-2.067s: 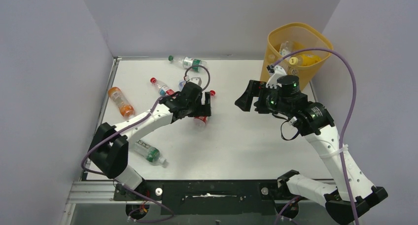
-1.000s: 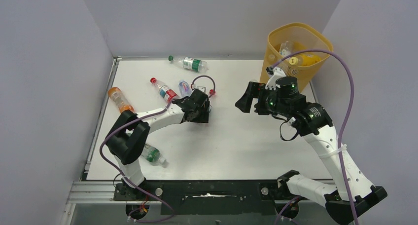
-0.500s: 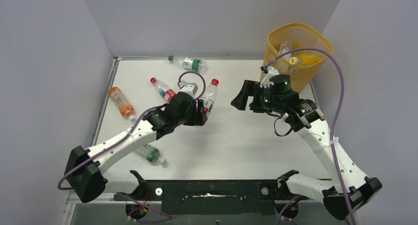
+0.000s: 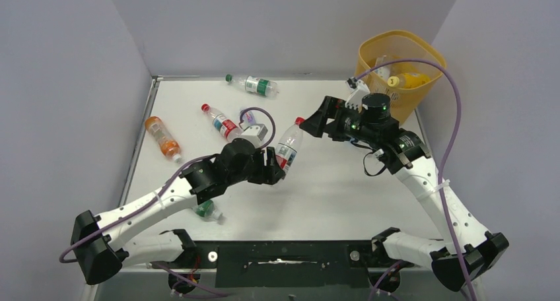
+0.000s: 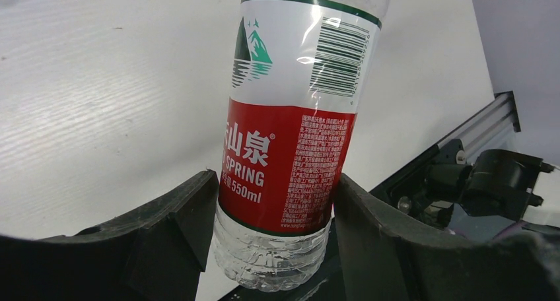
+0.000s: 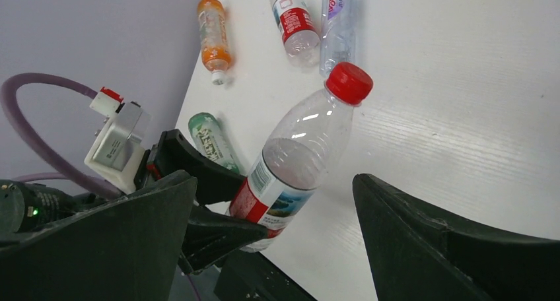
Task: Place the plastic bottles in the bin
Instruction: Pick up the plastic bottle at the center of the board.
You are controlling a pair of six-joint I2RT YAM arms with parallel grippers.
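Observation:
My left gripper (image 4: 273, 167) is shut on a clear plastic bottle (image 4: 288, 144) with a red and white label and a red cap, holding it low on its body, above the table and tilted up to the right. In the left wrist view the bottle (image 5: 290, 136) fills the gap between both fingers. My right gripper (image 4: 316, 124) is open just right of the cap; its wrist view shows the bottle (image 6: 300, 159) ahead between the spread fingers, untouched. The yellow-orange bin (image 4: 370, 50) stands at the back right with a yellow bottle (image 4: 411, 81) inside.
Several bottles lie on the table: green-labelled (image 4: 254, 84) at the back, red-labelled (image 4: 220, 121), purple-labelled (image 4: 248, 117), orange (image 4: 162, 136) at the left, and a green-labelled one (image 4: 206, 208) under the left arm. Grey walls close in both sides.
The left arm lifted the red-labelled bottle off the table and carried it right and nearer. The right gripper swung left toward the bottle's cap, staying open.

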